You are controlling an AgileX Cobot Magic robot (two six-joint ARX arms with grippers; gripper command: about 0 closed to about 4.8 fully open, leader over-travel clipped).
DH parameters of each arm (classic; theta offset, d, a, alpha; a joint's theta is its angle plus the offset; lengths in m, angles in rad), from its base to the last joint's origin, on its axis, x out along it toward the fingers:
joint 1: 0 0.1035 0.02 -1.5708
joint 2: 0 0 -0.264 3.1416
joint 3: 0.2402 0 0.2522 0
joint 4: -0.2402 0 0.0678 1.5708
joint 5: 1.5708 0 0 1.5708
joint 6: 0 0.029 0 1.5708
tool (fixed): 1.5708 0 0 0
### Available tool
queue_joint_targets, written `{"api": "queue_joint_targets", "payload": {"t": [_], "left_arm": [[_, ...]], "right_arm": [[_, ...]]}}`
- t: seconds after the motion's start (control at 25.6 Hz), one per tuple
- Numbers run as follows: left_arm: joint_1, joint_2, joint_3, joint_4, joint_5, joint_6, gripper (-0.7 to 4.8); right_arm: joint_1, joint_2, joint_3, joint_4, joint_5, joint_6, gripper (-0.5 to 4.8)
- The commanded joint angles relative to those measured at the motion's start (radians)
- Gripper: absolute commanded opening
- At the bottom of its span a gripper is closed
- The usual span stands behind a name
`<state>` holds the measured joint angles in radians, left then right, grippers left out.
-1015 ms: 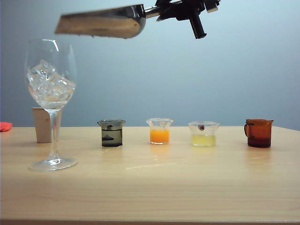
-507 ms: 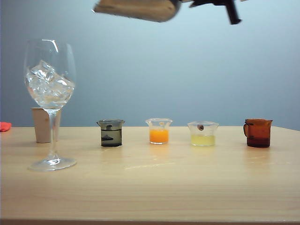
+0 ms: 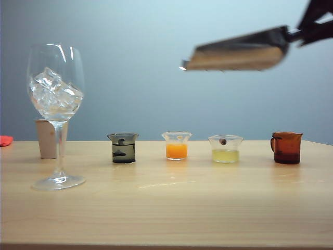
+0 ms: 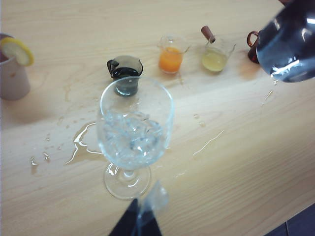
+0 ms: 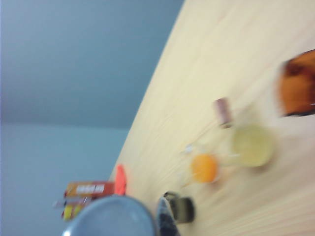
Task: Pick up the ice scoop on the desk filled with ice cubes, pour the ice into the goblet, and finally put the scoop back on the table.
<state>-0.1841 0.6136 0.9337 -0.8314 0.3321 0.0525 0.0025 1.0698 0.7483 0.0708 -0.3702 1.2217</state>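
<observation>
The goblet (image 3: 55,104) stands on the desk (image 3: 171,208) at the left, its bowl packed with ice cubes (image 3: 54,96). The shiny ice scoop (image 3: 239,52) hangs nearly level high over the right half of the desk. My right gripper (image 3: 314,25) is shut on its handle at the frame's edge. The scoop's inside is hidden. In the left wrist view the goblet (image 4: 135,128) with its ice cubes (image 4: 130,140) is just beyond my left gripper (image 4: 138,223), whose dark fingers stand together, and the scoop bowl (image 4: 290,44) shows at the edge. In the right wrist view the scoop (image 5: 110,219) is a blur.
Along the back stand a beige cup (image 3: 48,138), a dark beaker (image 3: 124,147), an orange beaker (image 3: 177,146), a yellow beaker (image 3: 226,149) and an amber jug (image 3: 286,147). A red thing (image 3: 5,140) lies far left. Water puddles (image 4: 81,145) lie around the goblet.
The right gripper has carried the scoop from high above the middle, near the goblet, over to the right and lower. The goblet and beakers have not moved.
</observation>
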Motion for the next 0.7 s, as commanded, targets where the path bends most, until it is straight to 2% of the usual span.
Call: {"api": "queue_joint_targets", "payload": {"t": [0.04, 0.35, 0.47, 0.7], "left_arm": [[-0.001, -0.002, 0.003, 0.018, 0.001, 0.003, -0.05], [-0.001, -0.002, 0.003, 0.018, 0.001, 0.002, -0.05], [-0.001, -0.002, 0.003, 0.017, 0.001, 0.001, -0.05], [-0.001, -0.002, 0.003, 0.018, 0.002, 0.000, -0.05]], "right_arm": [[-0.095, -0.043, -0.087, 0.011, -0.056, -0.001, -0.06], [-0.299, -0.073, -0.215, 0.008, -0.063, -0.075, -0.05], [-0.392, -0.072, -0.222, 0.000, -0.093, -0.141, -0.06], [-0.530, -0.072, -0.222, 0.001, -0.077, -0.180, -0.05]]}}
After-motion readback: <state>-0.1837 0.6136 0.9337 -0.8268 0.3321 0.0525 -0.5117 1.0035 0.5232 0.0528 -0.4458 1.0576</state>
